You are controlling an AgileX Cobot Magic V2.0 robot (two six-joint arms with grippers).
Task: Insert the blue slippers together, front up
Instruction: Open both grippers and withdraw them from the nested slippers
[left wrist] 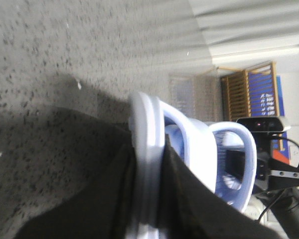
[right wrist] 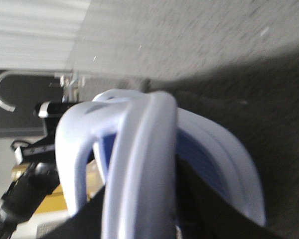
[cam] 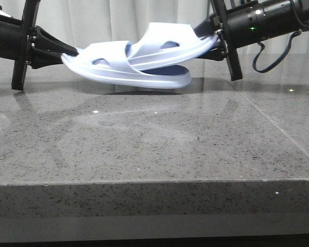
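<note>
Near: bench [cam: 144,149], grey speckled, bare in front; no containers in view.
Mid, far part of bench: slippers [cam: 139,64] held off surface, already interlocked, right one threaded through left one's strap. Judged: insertion largely done; seating fully and setting down left.
Left claw [cam: 67,51] clamped on left slipper's end; right claw [cam: 212,35] clamped on right slipper's end.

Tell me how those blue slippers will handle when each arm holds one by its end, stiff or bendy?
Probably bendy: the blue slippers look like thick moulded foam, and the soles curve between the left gripper and right gripper. Likely light, since both hang above the table from end pinches. Their smooth surface might slip in the fingers.
</note>
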